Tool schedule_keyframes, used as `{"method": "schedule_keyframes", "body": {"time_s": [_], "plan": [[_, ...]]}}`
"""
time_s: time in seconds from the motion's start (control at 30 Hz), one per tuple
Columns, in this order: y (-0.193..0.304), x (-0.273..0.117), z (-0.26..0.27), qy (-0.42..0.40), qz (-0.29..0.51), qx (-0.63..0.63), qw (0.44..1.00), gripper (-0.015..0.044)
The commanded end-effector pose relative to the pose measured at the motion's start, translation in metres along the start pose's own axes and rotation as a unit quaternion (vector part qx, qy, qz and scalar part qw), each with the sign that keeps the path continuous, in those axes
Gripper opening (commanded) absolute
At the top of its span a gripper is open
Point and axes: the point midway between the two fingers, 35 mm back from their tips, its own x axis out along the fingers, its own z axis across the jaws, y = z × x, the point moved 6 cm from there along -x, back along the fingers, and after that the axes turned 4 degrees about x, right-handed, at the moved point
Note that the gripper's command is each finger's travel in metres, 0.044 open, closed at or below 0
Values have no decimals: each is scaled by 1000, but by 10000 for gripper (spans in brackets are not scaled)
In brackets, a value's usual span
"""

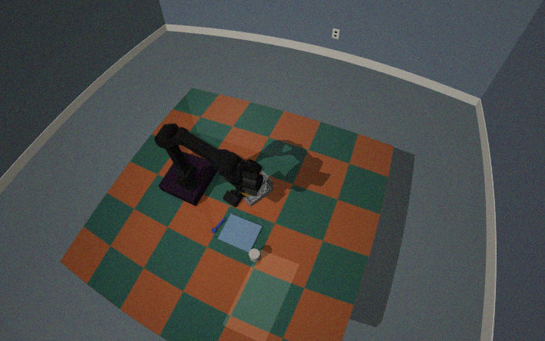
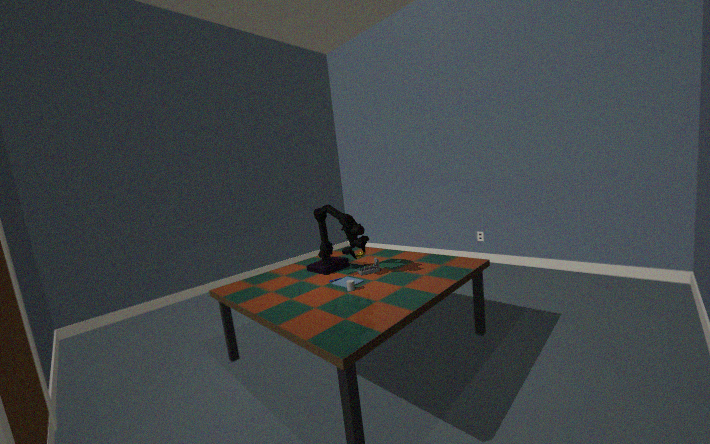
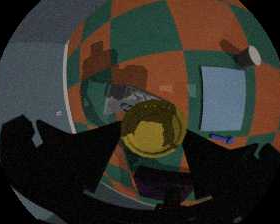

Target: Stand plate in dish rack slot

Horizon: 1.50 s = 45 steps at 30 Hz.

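A round yellow plate [image 3: 150, 136] [image 2: 360, 253] is held between the two fingers of my gripper [image 3: 152, 128] [image 2: 357, 250] [image 1: 242, 192], which is shut on it. In the wrist view its round face shows, partly in shadow. In the top view the gripper hides all but a thin yellow sliver of it. The grey dish rack [image 1: 252, 200] [image 2: 369, 269] [image 3: 114, 102] stands on the table. The plate is above the table, near the rack. The gripper covers part of the rack in the top view, and the plate covers part of it in the wrist view. Its slots are too small to tell apart.
A light blue square mat [image 1: 239, 232] [image 3: 223, 99] lies beside the rack. A white cup [image 1: 254, 254] [image 2: 350, 285] [image 3: 254, 56] stands at its corner. A blue spoon-like thing [image 1: 219, 225] [image 3: 221, 139] lies along its side. The arm's dark purple base [image 1: 186, 182] [image 2: 326, 266] stands behind.
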Motion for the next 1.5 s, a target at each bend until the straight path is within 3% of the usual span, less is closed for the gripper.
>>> {"method": "schedule_keyframes", "body": {"time_s": [0.0,0.73,1.47], "plan": [[-6,14,-5,-44,-5,-35,998,0],[-17,70,-38,-250,-116,-240,931,0],[10,93,-70,-359,-327,-434,759,0]]}}
